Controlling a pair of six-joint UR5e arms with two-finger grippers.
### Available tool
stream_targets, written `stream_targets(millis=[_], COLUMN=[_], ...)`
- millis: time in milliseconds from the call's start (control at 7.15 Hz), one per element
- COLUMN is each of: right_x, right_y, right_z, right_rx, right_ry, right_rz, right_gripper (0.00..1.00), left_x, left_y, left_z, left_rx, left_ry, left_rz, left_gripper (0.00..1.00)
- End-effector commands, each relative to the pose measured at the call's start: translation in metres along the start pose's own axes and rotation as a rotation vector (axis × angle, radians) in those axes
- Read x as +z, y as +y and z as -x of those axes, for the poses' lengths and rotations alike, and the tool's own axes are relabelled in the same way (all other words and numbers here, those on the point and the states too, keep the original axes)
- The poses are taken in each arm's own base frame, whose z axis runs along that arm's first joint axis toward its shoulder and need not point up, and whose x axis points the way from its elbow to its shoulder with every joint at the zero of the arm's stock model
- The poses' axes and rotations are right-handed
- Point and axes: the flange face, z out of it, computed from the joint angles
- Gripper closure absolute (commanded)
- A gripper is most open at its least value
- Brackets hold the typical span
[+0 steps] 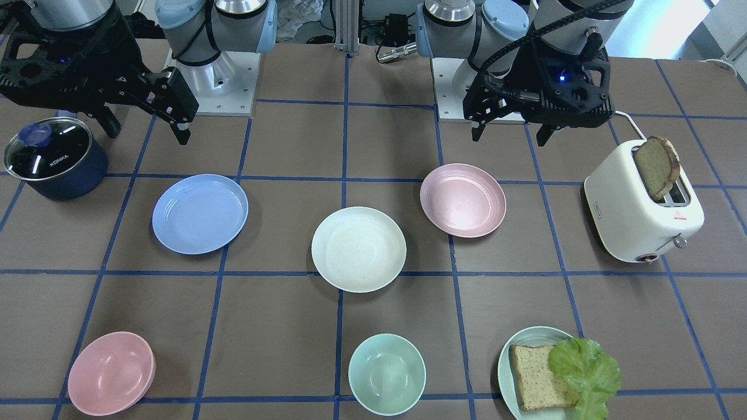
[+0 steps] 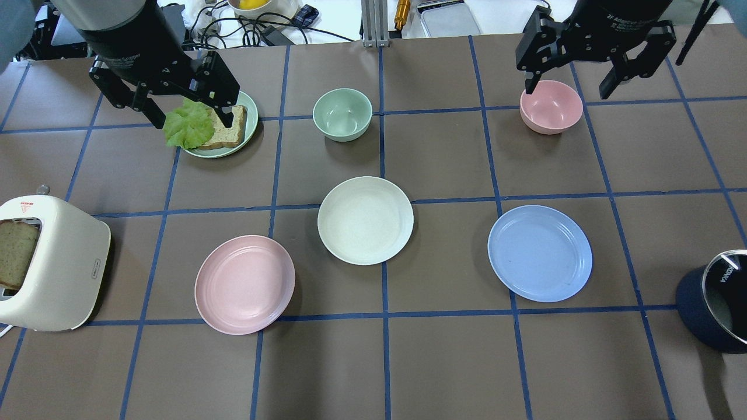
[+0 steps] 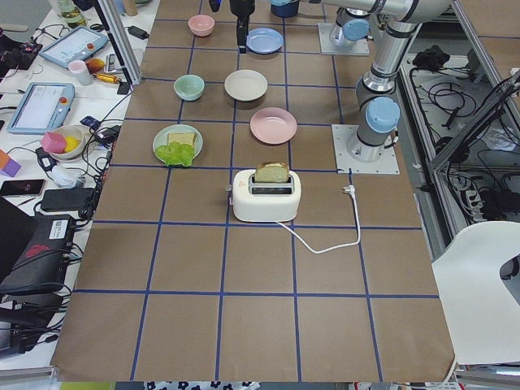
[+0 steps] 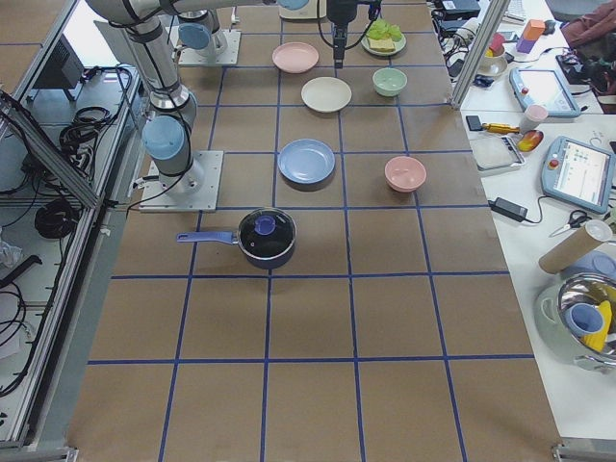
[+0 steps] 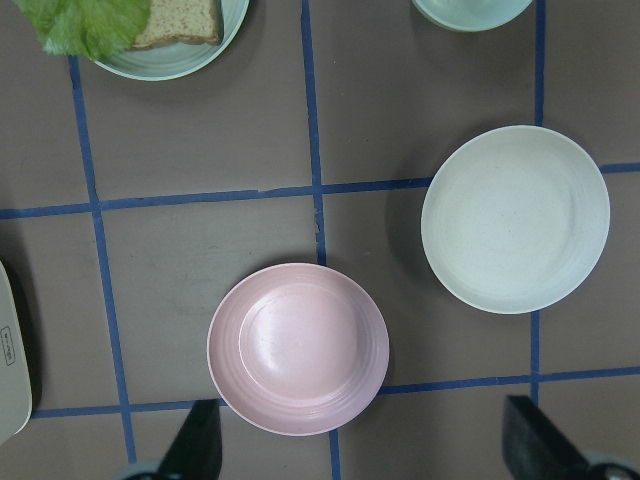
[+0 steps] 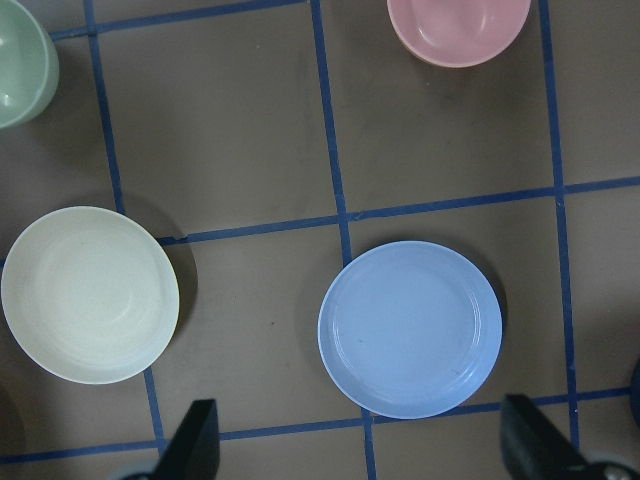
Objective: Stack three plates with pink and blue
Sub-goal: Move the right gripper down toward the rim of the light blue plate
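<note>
The left hand point(image 2: 195, 119) hangs high over the surface point(image 2: 443, 361). Its two fingers point(image 5: 195, 448) are spread wide with nothing between them. From its wrist camera, the pink plate point(image 5: 298, 348) lies below and just ahead of the fingertips. The plate sits within the span of the open fingers, closer to the finger on the toaster side. The cream plate point(image 5: 515, 218) lies further ahead of this hand and off toward the other finger, apart from the pink plate with bare brown surface between them. Well ahead of the hand, past a blue tape line, sits the green plate point(image 5: 215, 45) with bread point(image 5: 185, 22) and lettuce point(image 5: 85, 22). The toaster point(image 2: 58, 262), a slice standing in its slot, is out to the hand's outer side.

The right hand point(image 2: 567, 90) is also raised and empty, its fingers point(image 6: 192, 445) wide apart. Under it the blue plate point(image 6: 410, 328) lies flat, just ahead of the fingertips and between the two fingers, nearer the outer one. The cream plate is off to this hand's inner side, beyond the inner finger. The pink bowl point(image 6: 460, 25) sits ahead of the hand, past the blue plate. The mint bowl point(image 6: 20, 75) is ahead and further to the inner side. A dark blue lidded pot point(image 2: 712, 303) stands to the hand's outer side.

All three plates lie right side up and separate, none touching another, the cream plate between the pink and the blue.
</note>
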Motion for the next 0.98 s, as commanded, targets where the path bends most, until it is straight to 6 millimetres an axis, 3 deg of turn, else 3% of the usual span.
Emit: stream_targets(millis=[0,140,280,419,839], right_x=[0.02,0.057,0.096,0.134,0.23], right_y=[0.0,-0.012,-0.033,-0.037,-0.002], right_z=[-0.008,-0.018,-0.039,-0.065,-0.121], right_rx=[0.001,0.024,0.055,0.033,0.031], right_ry=[0.019,0.021,0.015,0.007,0.025], right_rz=[0.102,0.165,0.129,0.137,0.207], right_gripper=[0.0,0.0,0.0,0.0,0.0], left_x=[0.0,0.0,0.0,-0.001,-0.001], left_y=[-0.002,-0.003,-0.002,0.0,0.0], left_z=[0.0,0.0,0.0,0.0,0.0], left_rx=[-0.002,-0.005,-0.005,-0.005,-0.005], left_ry=[0.002,0.002,0.002,0.002,0.0], left_rz=[-0.002,0.001,0.001,-0.002,-0.002], left_gripper=[0.0,0.0,0.0,0.0,0.0])
